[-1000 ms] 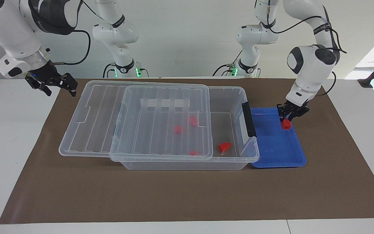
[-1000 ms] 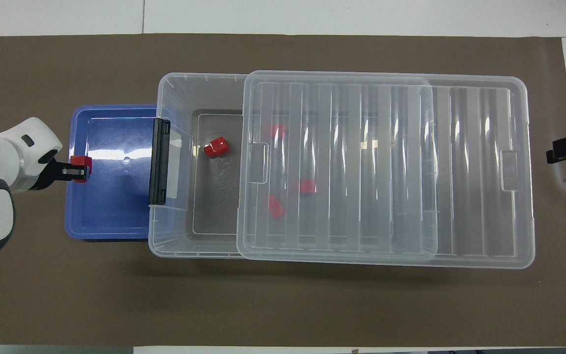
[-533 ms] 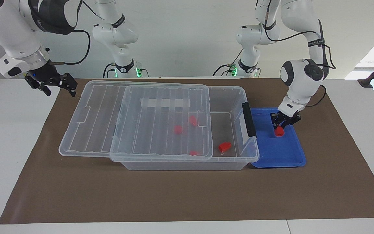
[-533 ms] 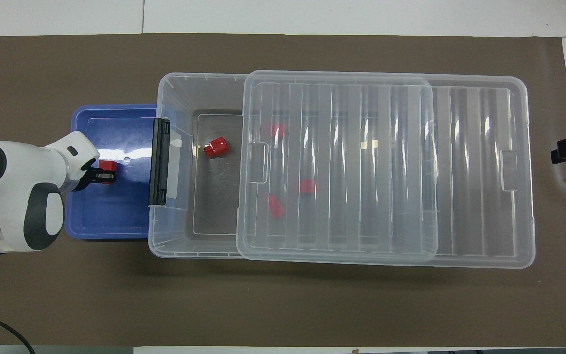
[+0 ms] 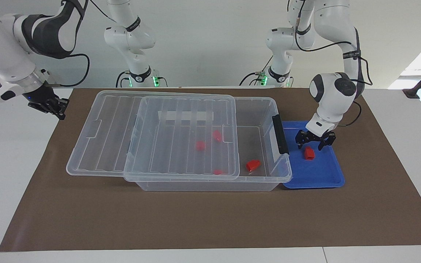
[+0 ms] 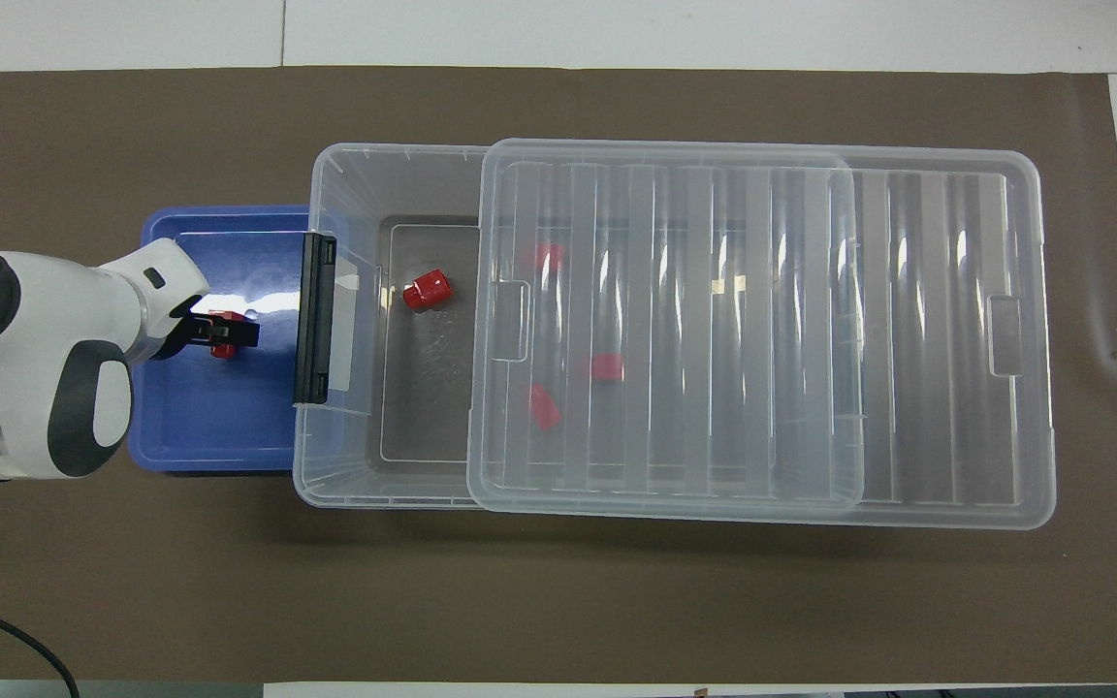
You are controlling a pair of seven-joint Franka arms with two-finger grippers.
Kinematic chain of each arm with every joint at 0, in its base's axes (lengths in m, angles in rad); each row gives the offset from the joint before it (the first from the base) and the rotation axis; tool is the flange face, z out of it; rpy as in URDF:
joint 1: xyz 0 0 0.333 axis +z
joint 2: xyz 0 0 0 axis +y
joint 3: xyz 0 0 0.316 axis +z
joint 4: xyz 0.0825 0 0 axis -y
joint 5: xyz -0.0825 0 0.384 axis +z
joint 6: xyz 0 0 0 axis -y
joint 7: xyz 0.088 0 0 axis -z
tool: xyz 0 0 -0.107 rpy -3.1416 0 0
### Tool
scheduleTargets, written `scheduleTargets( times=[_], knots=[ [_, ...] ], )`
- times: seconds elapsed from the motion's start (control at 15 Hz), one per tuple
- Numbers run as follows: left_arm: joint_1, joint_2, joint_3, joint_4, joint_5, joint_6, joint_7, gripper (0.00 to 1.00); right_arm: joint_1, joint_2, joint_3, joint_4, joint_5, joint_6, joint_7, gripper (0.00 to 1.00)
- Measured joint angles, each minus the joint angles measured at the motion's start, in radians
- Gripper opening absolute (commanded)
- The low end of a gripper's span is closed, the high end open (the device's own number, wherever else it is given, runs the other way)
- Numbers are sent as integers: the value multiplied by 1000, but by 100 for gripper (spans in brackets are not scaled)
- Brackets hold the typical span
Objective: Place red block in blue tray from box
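The red block lies on the floor of the blue tray, in the part nearer the box. My left gripper hangs just over it, open, and the fingers are clear of the block. In the overhead view the left gripper partly covers the red block in the blue tray. The clear box stands beside the tray, its lid slid toward the right arm's end. My right gripper waits over the table edge at the right arm's end.
Several other small red pieces lie in the box: one in the uncovered part and others under the lid. The black latch handle faces the tray. A brown mat covers the table.
The left gripper carried the red block across the tray toward the box, lowered it and opened; the block now lies free in the tray. The right gripper drew back toward the table edge.
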Motion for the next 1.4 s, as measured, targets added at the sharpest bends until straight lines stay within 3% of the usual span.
scheduleTargets(
  times=[0.6, 1.13, 1.4],
  knots=[
    [3, -129, 8, 316, 0, -440, -2, 100, 8, 4, 13, -91, 0, 101, 43, 0],
    [4, -112, 10, 577, 0, -728, -2, 100, 15, 4, 57, -102, 0, 110, 98, 0],
    [2, -101, 3, 599, 0, -765, -2, 100, 15, 4, 71, -110, 0, 122, 108, 0]
  ],
)
